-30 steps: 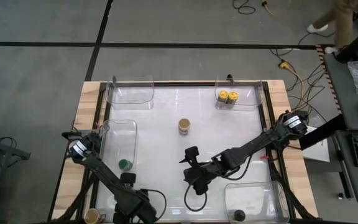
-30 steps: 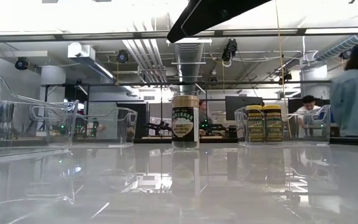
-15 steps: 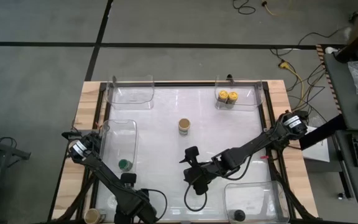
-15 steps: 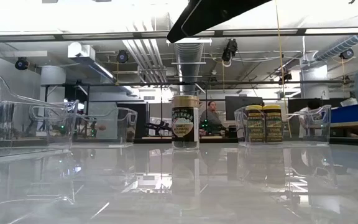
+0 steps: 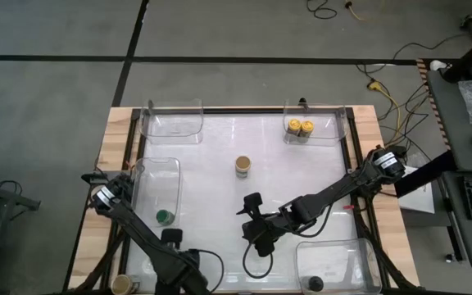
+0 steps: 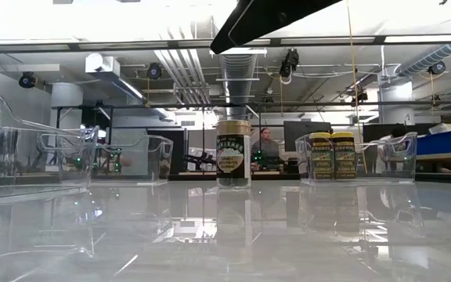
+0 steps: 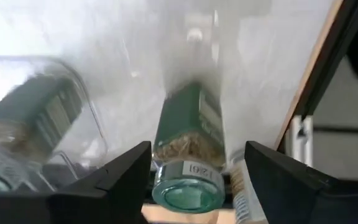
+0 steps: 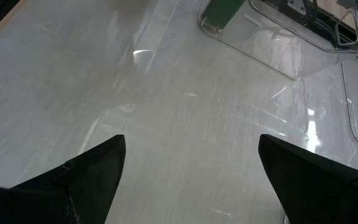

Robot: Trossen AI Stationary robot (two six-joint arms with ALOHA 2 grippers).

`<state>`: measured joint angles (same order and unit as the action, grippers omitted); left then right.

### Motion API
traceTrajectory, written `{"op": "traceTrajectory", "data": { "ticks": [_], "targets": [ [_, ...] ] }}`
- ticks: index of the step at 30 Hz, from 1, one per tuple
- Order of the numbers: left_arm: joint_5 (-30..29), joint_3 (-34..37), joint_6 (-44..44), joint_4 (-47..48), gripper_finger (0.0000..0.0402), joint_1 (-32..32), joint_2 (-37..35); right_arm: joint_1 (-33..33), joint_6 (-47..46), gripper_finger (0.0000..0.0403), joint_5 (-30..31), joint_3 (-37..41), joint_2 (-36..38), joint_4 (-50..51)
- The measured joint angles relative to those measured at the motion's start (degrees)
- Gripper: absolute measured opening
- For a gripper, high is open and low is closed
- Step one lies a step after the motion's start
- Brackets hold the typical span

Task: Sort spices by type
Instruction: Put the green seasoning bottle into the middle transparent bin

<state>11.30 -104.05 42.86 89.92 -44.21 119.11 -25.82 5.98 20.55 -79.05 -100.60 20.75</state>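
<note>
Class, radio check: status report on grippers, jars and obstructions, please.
Left gripper straddles a green-lidded spice jar. Right gripper open, empty above the white tabletop. Tan-lidded jar stands unsorted mid-table. Nothing blocking it.

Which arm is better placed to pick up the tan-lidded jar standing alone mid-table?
Right. The right end effector is open, empty and nearer the tan-lidded jar; the left end effector is occupied with a green-lidded jar near the left bin.

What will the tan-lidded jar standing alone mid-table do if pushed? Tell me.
The tan-lidded jar stands upright, taller than wide in the low view, so a high push would probably tip it. On its side the round body could roll. The glossy table looks slick, so a low push likely slides it.
</note>
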Motion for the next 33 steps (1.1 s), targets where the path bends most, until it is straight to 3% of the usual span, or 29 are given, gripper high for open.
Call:
{"op": "traceTrajectory", "data": {
  "ticks": [4, 9, 17, 22, 33],
  "targets": [
    [-3.0, -3.8, 5.1, -0.1, 0.0261, 0.6, -0.2, 0.0, -0.5, 0.0359, 0.0, 0.0, 0.0, 0.0],
    [-5.2, -3.0, 11.8, 0.0, 0.0291, 0.8, -3.9, 0.0, -1.5, 0.0359, 0.0, 0.0, 0.0, 0.5],
    [-10.2, 5.5, 27.7, -0.5, 0.031, -1.9, -16.8, -0.2, -2.3, 0.0359, 0.0, 0.0, 0.0, 1.9],
    [-10.8, 12.7, 38.2, -7.1, 0.031, -3.1, -22.8, -0.1, -2.3, 0.0359, 0.0, 0.0, 0.0, 1.8],
    [-7.2, 17.4, 40.9, -9.0, 0.0311, -3.4, -22.6, 0.0, -3.4, 0.0359, 0.0, 0.0, 0.0, 1.3]
  ]
}}
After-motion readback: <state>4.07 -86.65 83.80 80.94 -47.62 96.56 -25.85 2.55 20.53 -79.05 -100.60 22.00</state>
